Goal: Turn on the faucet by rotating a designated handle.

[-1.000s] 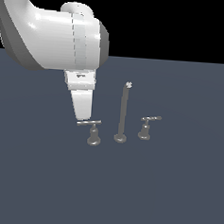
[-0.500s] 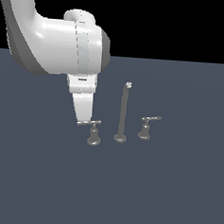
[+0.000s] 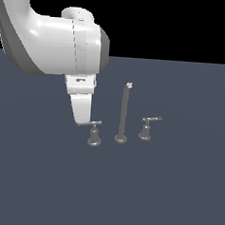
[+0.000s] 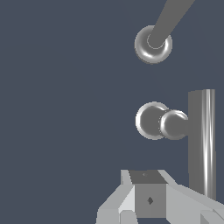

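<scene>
The faucet's tall thin spout stands upright on its round foot, with a pale tip. The handle, the larger lever on the exterior view's left, has a long pale bar on a bell-shaped base. My gripper hangs tip-down at the bar's outer end, seemingly touching it, fingers together and holding nothing. In the wrist view the gripper sits just beside the bar and the handle's base. The spout's foot lies beyond.
A smaller lever handle with a shorter bar stands on the exterior view's right of the spout. All stand on a flat dark blue-grey floor. The white arm's bulky links hang above the exterior view's left.
The arm's upper links have shifted slightly. The gripper tip stays at the bar's outer end, and the bar shows no clear turn.
</scene>
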Controlling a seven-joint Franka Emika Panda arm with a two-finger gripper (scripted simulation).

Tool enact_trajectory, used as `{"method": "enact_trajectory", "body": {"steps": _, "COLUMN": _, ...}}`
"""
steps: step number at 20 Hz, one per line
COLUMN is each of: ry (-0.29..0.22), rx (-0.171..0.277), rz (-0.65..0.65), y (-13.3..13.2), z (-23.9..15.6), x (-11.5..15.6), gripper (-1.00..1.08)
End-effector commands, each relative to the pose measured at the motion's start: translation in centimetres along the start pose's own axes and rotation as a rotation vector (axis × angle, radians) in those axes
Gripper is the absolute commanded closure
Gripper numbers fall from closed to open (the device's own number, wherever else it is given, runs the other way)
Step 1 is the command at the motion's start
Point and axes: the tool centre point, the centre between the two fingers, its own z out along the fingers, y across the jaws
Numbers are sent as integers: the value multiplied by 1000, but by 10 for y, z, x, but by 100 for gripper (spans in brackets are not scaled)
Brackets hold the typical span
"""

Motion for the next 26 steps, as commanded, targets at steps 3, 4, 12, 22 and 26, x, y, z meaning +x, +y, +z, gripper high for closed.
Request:
{"method": "enact_trajectory", "body": {"steps": 3, "ry": 0, "rx": 0, "rz": -1, "y": 14, "z": 0, "x": -9, "gripper": 108}}
{"method": "enact_trajectory", "body": {"steps": 4, "ry": 0, "rx": 0, "rz": -1, "y": 17, "z": 0, "x": -10, "gripper": 108}}
{"method": "enact_trajectory", "body": {"steps": 12, "ry": -1, "rx": 6, "rz": 3, "y": 31, "z": 0, "x": -8, "gripper": 108}}
{"method": "enact_trajectory", "body": {"steps": 22, "ry": 0, "rx": 0, "rz": 0, "y": 63, "z": 0, "x": -5, "gripper": 108}}
{"method": "enact_trajectory", "body": {"steps": 26, "ry": -4, "rx": 4, "rz": -18, "y": 65, "z": 0, "x": -6, "gripper": 108}}
